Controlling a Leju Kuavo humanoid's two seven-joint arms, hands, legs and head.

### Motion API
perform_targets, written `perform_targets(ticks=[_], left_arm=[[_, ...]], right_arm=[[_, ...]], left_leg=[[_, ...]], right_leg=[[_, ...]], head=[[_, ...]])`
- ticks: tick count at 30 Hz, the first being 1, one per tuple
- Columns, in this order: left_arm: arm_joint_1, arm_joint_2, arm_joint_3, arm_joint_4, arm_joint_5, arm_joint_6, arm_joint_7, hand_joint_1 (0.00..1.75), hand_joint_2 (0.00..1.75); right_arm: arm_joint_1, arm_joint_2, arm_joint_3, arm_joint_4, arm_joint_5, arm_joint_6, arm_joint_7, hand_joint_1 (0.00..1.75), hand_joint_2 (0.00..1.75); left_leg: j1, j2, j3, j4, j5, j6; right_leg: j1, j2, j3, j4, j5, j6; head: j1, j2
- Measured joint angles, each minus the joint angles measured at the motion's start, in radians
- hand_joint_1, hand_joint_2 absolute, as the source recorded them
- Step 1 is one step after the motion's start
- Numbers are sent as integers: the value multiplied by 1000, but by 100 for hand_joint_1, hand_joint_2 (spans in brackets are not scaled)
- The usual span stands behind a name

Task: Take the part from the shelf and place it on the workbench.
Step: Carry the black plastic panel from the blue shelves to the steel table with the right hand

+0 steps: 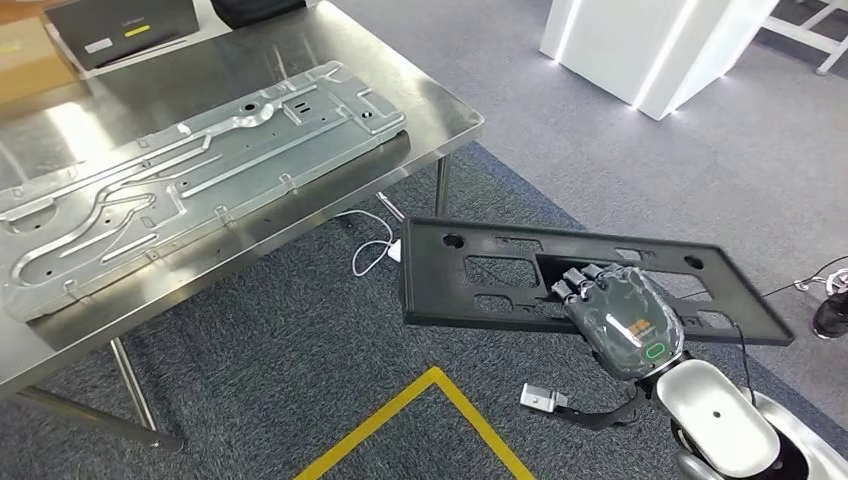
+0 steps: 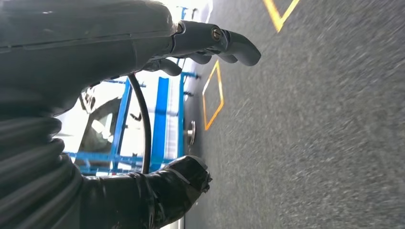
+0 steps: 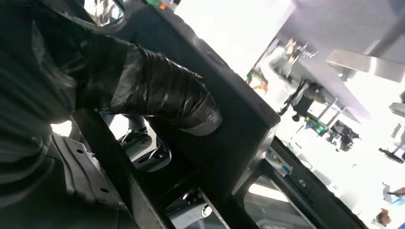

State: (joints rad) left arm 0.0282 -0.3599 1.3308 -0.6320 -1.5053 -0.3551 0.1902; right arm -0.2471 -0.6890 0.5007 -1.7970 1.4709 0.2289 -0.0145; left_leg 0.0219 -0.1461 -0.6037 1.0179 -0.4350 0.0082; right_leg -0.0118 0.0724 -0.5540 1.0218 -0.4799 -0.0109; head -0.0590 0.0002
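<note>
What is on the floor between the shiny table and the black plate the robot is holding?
In the head view, a white cable lies looped on the grey carpet between the steel workbench and the flat black plastic panel held by the right hand.

Fingertips of the right hand [image 1: 625,318] hidden inside a cut-out of the black part [image 1: 480,275], so depth of the grip not readable from the head view. Far end of the part blurred beyond the hand. In the right wrist view, thumb [image 3: 157,95] covering much of the part [image 3: 239,129]; background washed out. Palm of the left hand [image 2: 95,52] turned from view, edges smeared.
</note>
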Motion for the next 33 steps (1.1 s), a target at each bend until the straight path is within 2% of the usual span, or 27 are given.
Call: perform_targets(ticks=[1,2,4,6,7,8,9,10,12,13,14,15,16,17,18,20,21,22,23,24,25,26,27,29,31,32,33], left_arm=[[2,0,-1,0,0,3,1,0,175],[3,0,-2,1,0,5,3,0,175],[1,0,-5,1,0,7,5,0,175],[-1,1,-7,2,0,11,5,0,175],[-1,1,-8,3,0,13,5,0,175],[0,1,-8,3,0,15,5,0,175],[1,1,-8,4,0,16,5,0,175],[1,1,-8,4,0,17,5,0,175],[1,1,-8,5,0,18,5,0,175],[1,1,-9,5,0,18,5,0,175],[1,1,-9,6,0,18,5,0,175],[3,1,-10,7,0,19,5,0,175],[5,0,-10,7,0,20,7,0,175],[7,0,-13,7,0,20,9,0,175],[7,-1,-16,8,0,21,11,0,175],[6,-1,-25,8,0,21,15,0,175],[5,-1,-28,8,0,21,16,0,175],[6,-1,-31,8,0,21,17,0,175],[7,-2,-32,8,0,22,16,0,175],[7,-2,-33,8,0,22,16,0,175],[8,-2,-34,8,0,22,15,0,175],[8,-2,-35,8,0,22,14,0,175],[7,-2,-35,8,0,23,14,0,175],[8,-3,-36,8,0,24,14,0,175],[13,-3,-38,8,0,21,15,0,175],[16,-4,-41,8,0,16,16,0,175],[18,-4,-46,8,0,9,17,0,175]], right_arm=[[-12,-4,3,3,11,4,6,175,175],[-22,-6,6,4,22,7,13,175,175],[-34,-9,13,5,47,12,33,175,175],[-39,-12,19,5,70,14,49,175,175],[-42,-13,23,5,79,15,54,175,175],[-45,-14,27,5,84,17,57,175,175],[-48,-14,30,5,86,19,58,175,175],[-51,-15,32,5,87,20,60,175,175],[-56,-16,34,4,89,21,63,175,175],[-59,-17,34,4,90,21,64,175,175],[-62,-17,35,4,91,21,64,175,175],[-66,-18,36,4,91,21,64,175,175],[-69,-19,37,4,92,22,64,175,175],[-72,-20,38,3,93,23,64,175,175],[-75,-23,38,2,94,26,63,175,175],[-77,-30,42,0,96,35,62,175,175],[-77,-32,45,0,96,41,61,175,175],[-76,-34,48,0,96,48,61,175,175],[-77,-35,51,0,96,54,61,175,175],[-80,-35,54,-1,96,60,61,175,175],[-83,-36,55,-2,96,65,62,175,175],[-86,-37,56,-5,96,65,63,175,175],[-87,-39,57,-9,96,61,65,175,175],[-88,-42,58,-17,96,43,72,175,175],[-100,-37,63,-21,96,17,79,175,175],[-114,-30,72,-22,96,6,83,175,175],[-133,-16,86,-21,96,-4,89,175,175]], left_leg=[[-2,10,-5,4,-1,-6],[-5,35,-14,17,-11,-10],[-10,107,-54,104,-63,-14],[-8,135,-114,230,-121,-19],[-7,138,-130,266,-129,-21],[-7,140,-126,265,-119,-22],[-8,146,-102,223,-92,-21],[-9,160,-63,155,-58,-18],[-18,200,4,33,-18,-5],[-22,211,17,5,-13,2],[-26,208,18,-2,-14,8],[-25,195,16,-5,-11,14],[-23,183,17,-9,-7,19],[-19,172,19,-14,-4,24],[-15,163,20,-18,1,29],[-12,141,18,-21,6,36],[-12,129,16,-20,7,37],[-12,116,14,-19,8,38],[-12,102,13,-16,8,37],[-12,88,12,-13,9,37],[-12,74,12,-9,8,35],[-12,60,10,-4,8,33],[-12,47,6,1,9,28],[-10,23,-8,5,14,14],[-7,6,-22,4,21,-1],[-8,22,-28,12,16,-7],[-10,49,-41,35,0,-12]], right_leg=[[-2,-16,4,-7,2,-3],[-4,-31,8,-14,6,-6],[-6,-65,14,-23,10,-13],[-2,-98,13,-22,9,-17],[-1,-115,12,-21,8,-18],[0,-131,13,-20,7,-18],[0,-146,14,-18,5,-16],[1,-160,16,-17,2,-14],[5,-184,18,-12,-4,-6],[8,-194,19,-11,-6,-1],[10,-205,20,-10,-7,3],[11,-216,22,-11,-8,7],[9,-215,25,-9,-11,13],[5,-194,23,0,-22,19],[2,-162,13,28,-43,24],[-4,-93,-38,143,-109,32],[-4,-80,-70,210,-137,35],[-5,-76,-94,257,-149,36],[-6,-75,-101,269,-140,37],[-7,-72,-87,239,-111,37],[-10,-60,-58,176,-70,36],[-12,-34,-26,109,-40,33],[-14,-8,-1,52,-20,31],[-13,21,13,10,-17,26],[-12,-3,12,5,-11,17],[-13,-16,13,0,-7,10],[-15,-31,14,-5,-3,2]], head=[[0,0],[-2,0],[-5,0],[-6,0],[-6,0],[-6,0],[-6,0],[-6,0],[-5,0],[-5,0],[-4,0],[-4,0],[-4,0],[-4,0],[-4,0],[-3,0],[-3,0],[-3,0],[-3,0],[-3,0],[-3,0],[-3,0],[-3,0],[-3,0],[-3,0],[-3,0],[-4,0]])
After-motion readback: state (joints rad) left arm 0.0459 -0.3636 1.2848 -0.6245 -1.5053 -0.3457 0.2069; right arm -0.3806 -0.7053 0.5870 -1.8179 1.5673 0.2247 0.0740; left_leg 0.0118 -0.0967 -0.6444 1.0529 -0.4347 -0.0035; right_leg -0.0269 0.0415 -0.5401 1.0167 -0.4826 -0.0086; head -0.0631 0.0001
